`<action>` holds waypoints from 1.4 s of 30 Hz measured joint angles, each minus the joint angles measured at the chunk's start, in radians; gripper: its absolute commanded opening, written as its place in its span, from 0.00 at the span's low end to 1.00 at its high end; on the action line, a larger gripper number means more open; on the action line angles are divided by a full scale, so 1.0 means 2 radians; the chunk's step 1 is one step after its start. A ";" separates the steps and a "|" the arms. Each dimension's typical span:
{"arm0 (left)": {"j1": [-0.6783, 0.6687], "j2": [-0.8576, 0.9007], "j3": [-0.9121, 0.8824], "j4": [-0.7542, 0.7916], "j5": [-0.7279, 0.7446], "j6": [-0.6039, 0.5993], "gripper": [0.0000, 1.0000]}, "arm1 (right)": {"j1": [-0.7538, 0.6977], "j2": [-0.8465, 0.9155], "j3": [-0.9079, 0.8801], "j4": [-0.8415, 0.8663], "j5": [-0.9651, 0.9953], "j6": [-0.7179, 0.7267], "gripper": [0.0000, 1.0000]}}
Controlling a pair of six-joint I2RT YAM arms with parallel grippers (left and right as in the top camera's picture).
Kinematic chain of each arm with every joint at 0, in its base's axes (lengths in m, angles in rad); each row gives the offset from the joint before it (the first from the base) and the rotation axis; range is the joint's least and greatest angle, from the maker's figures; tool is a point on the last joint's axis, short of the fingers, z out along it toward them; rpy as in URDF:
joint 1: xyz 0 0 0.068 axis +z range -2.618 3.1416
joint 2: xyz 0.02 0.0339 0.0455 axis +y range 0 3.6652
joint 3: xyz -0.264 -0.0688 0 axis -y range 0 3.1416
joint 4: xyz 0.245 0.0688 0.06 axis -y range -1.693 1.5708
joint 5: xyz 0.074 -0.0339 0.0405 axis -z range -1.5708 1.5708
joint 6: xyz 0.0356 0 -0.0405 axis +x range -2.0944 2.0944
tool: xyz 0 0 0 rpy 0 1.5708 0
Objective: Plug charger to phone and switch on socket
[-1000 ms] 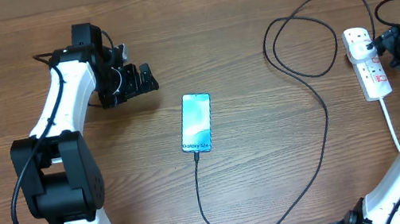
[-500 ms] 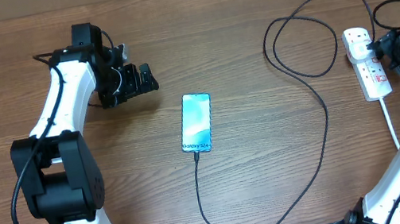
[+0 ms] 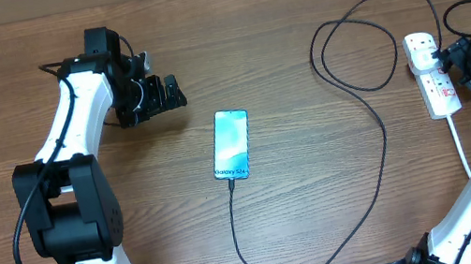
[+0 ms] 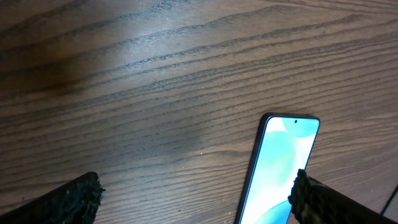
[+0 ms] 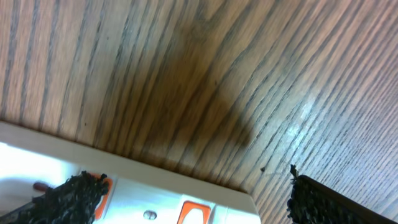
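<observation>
- Where is the phone (image 3: 231,144) laid?
- On the bench (image 3: 292,9), with the charger (image 3: 379,133) run to its near end.
- And the end effectors?
- The left end effector (image 4: 196,186) is spread apart. So is the right end effector (image 5: 193,186), held over the socket (image 3: 433,74).

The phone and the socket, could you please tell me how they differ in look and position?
The phone is slim and dark-edged with a lit light-blue screen; the socket is white with red switches. The phone lies mid-table, the socket near the right edge. The phone takes only the thin black charger at its near end; the socket also trails a thick white cord. Both lie flat on the wooden table.
</observation>
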 measured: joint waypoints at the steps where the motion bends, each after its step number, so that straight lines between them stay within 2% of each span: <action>1: 0.000 0.000 0.000 0.000 0.000 0.000 1.00 | 0.000 0.000 0.001 -0.002 -0.002 -0.002 1.00; 19: 0.000 0.000 0.000 0.000 0.000 0.000 1.00 | 0.000 0.000 0.004 -0.034 -0.035 -0.030 1.00; 27: 0.000 0.000 0.000 0.000 0.000 0.000 1.00 | 0.001 0.004 0.015 -0.122 -0.057 -0.050 1.00; 32: 0.000 0.000 0.000 0.000 0.000 0.000 1.00 | -0.004 -0.002 0.028 -0.136 -0.061 -0.078 1.00; 42: 0.000 0.000 0.000 0.000 0.000 0.000 1.00 | 0.054 -0.125 0.028 -0.160 -0.076 -0.138 1.00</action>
